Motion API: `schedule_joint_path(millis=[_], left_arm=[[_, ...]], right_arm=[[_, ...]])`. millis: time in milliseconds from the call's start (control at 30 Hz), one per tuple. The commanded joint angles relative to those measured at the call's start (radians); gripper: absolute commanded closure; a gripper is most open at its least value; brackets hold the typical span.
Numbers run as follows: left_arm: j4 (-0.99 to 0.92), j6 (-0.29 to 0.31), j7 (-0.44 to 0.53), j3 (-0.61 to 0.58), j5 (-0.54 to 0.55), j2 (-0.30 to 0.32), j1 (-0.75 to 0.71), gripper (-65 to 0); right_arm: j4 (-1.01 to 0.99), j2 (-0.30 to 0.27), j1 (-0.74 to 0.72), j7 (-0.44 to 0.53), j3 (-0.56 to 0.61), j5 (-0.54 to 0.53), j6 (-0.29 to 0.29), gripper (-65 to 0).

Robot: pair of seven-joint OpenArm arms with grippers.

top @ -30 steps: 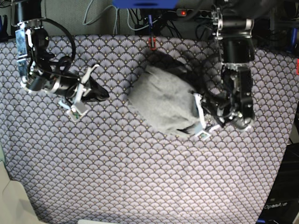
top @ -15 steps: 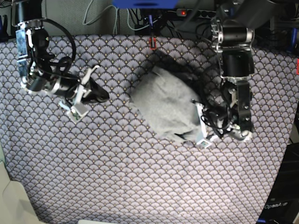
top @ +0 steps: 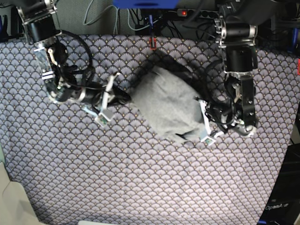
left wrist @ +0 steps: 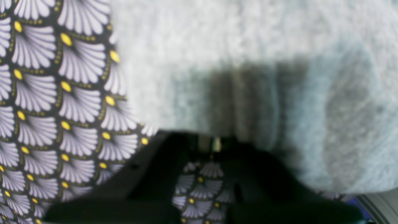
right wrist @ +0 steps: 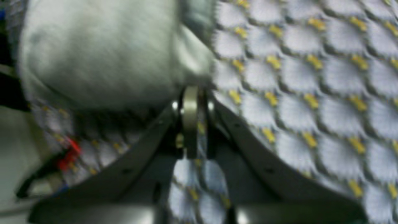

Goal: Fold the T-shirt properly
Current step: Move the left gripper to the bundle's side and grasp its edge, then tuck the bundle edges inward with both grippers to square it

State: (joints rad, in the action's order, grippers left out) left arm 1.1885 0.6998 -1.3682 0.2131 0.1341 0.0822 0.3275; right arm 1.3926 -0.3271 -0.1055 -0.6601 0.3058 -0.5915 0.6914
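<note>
Jaws of the left gripper (top: 202, 125) sit closed at the edge of the soft, bunched grey T-shirt (top: 164, 104); the right gripper (top: 123, 96) jaws sit closed at its edge.

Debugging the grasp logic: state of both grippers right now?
Left gripper: shut, at the edge of the crumpled light grey knit T-shirt; a grip cannot be told.
Right gripper: shut, holding nothing visible.

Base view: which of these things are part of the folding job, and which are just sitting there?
Part of the job:
- T-shirt, bunched up
- left gripper
- right gripper

Just there:
- purple patterned tablecloth
- cables behind the table
</note>
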Motion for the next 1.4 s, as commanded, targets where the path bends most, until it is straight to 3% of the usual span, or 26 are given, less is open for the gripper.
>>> schedule_joint_path(millis=[0,367,700,900,1367], left_arm=[[0.003,-0.002,-0.028,-0.001,-0.029,0.003,0.000,-0.5],[0.001,-0.002,-0.028,-0.001,-0.029,0.003,0.008,-0.5],[-0.008,-0.002,0.033,0.007,-0.021,-0.008,0.075,-0.5],[-0.009,-0.002,0.085,0.119,-0.027,-0.063,0.131,-0.5],[0.003,-0.002,0.121,0.125,-0.020,-0.143,0.161,-0.5]], right_arm=[[-0.006,-0.011,-0.035,0.024,0.000,-0.012,0.007,-2.1],[-0.048,0.004,-0.082,0.056,0.053,-0.012,0.007,-2.1],[0.124,0.003,0.096,0.056,0.102,-0.012,0.007,-1.9],[0.238,0.006,0.189,0.056,0.115,-0.012,0.007,-2.1],[0.236,0.010,0.224,0.063,0.195,-0.011,0.007,-1.9]])
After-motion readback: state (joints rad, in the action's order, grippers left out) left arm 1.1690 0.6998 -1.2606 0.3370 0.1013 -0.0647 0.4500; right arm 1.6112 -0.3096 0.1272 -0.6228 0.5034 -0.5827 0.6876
